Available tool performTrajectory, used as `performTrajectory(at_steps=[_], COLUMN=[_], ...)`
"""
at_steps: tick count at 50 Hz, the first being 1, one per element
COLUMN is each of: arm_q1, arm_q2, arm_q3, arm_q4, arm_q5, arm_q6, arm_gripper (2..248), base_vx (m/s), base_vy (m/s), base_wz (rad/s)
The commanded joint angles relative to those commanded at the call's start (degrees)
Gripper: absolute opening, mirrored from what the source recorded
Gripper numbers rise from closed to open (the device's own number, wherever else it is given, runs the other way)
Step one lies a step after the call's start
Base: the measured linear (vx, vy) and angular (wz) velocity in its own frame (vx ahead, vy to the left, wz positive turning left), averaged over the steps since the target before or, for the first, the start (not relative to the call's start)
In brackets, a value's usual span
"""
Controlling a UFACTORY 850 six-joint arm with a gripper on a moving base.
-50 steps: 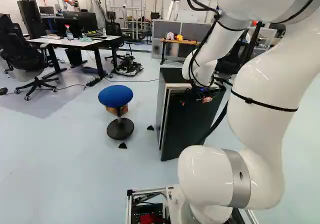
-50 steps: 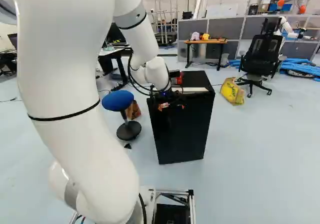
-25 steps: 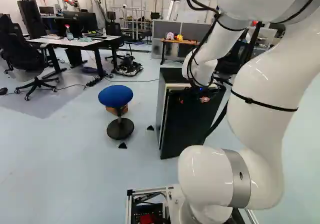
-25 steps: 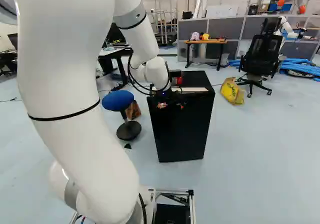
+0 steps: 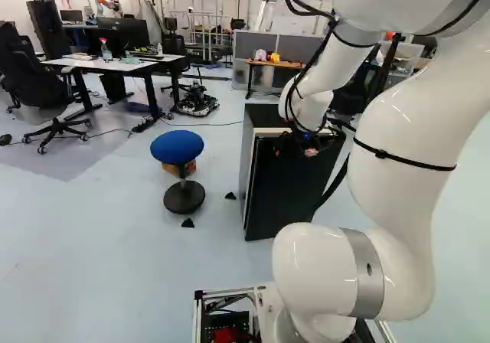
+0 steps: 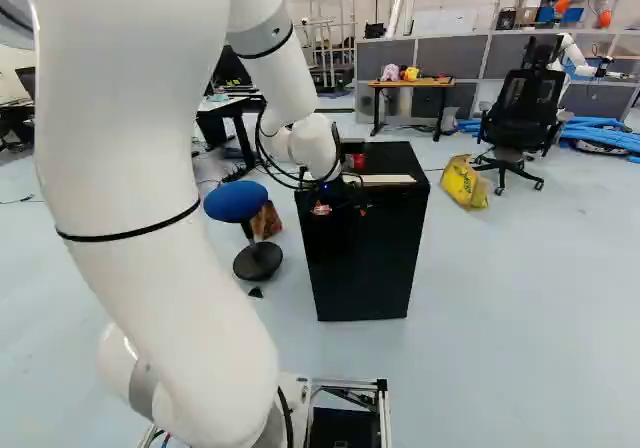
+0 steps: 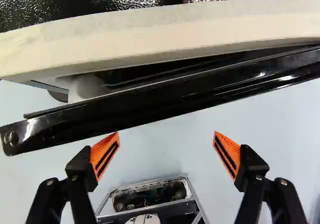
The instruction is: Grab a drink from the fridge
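Pulling the fridge door (image 7: pixel 165 101) by its edge where the gap is widest suits the open, empty hand (image 7: pixel 166 133) beside it, as the panel looks stiff, slick and fairly heavy, with the drink unseen, presumably inside the fridge (image 6: pixel 392 156).

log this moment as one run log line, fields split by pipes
gripper: open, empty | fridge: door ajar | gripper place: by door's top edge | drink: not yet grabbed
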Motion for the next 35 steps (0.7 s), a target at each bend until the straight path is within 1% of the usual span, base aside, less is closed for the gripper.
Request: performTrajectory(at_steps=[35], arm_q1=[0.1], arm_q2=[-0.5], arm_q3=[-0.6], arm_q4=[0.0], arm_q5=[0.0], arm_q6=[0.0], arm_gripper=[247], base_vx=[0.000], base_vy=[0.000], base_wz=[0.000])
